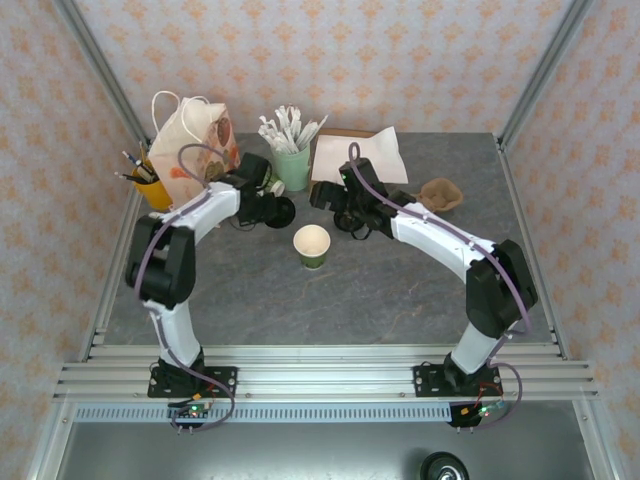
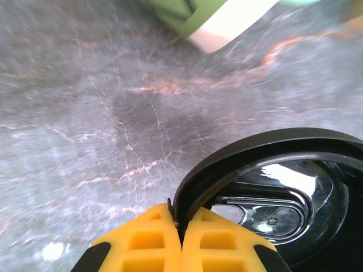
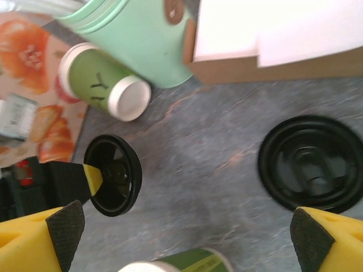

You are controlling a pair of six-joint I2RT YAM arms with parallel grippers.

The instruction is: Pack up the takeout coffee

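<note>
Left gripper (image 2: 181, 238) is shut tight, its yellow fingers (image 2: 144, 241) pinching the rim of a black lid (image 2: 272, 198). From the right wrist the lid looks tilted; cannot tell whether its far edge touches the desk (image 1: 400, 290). Right gripper (image 3: 187, 232) is spread wide, holds nothing and hangs well above the desk. A second lid (image 3: 312, 164) lies flat just inside one of its fingers. Cup (image 1: 312, 245) is dark green with a cream inside. It stands upright and uncovered on the desk between the two grippers, a little nearer the arm bases and apart from both lids. Behind stands a pale stick cup (image 1: 292, 165) with a napkin box (image 1: 355, 155) just beside it. A small cup (image 3: 108, 82) lies on its side against the stick cup. Paper bag (image 1: 195, 140) stands at back left.
</note>
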